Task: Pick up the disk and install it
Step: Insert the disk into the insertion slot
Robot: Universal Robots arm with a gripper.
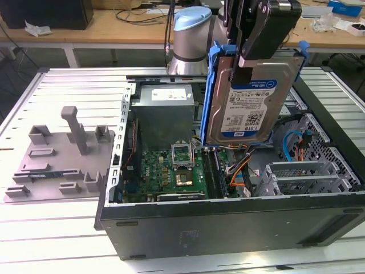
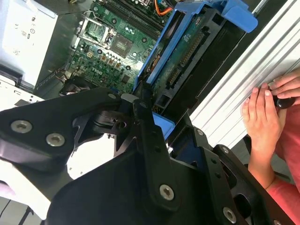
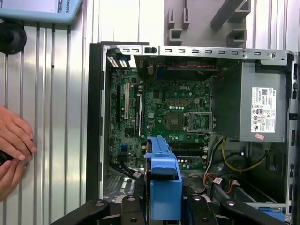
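1. Exterior view: the black gripper (image 1: pixel 246 57) clenches the flat silver, blue-framed disk (image 1: pixel 251 105) upright above the open metal case (image 1: pixel 228 225), hiding its top edge.
2. Second wrist view: a hand (image 2: pixel 260 115) lies at the ribbed table (image 2: pixel 234 79) beside the case.
3. First wrist view: the disk's blue end hangs clear over the case's green board (image 3: pixel 173 108).

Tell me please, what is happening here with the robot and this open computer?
The robot arm's end effector is gripping a hard drive in its blue carrier and holds it upright in the air over the open computer case, above the motherboard. The drive is not yet set into the case. A person's hands rest on the slatted table beside the case.
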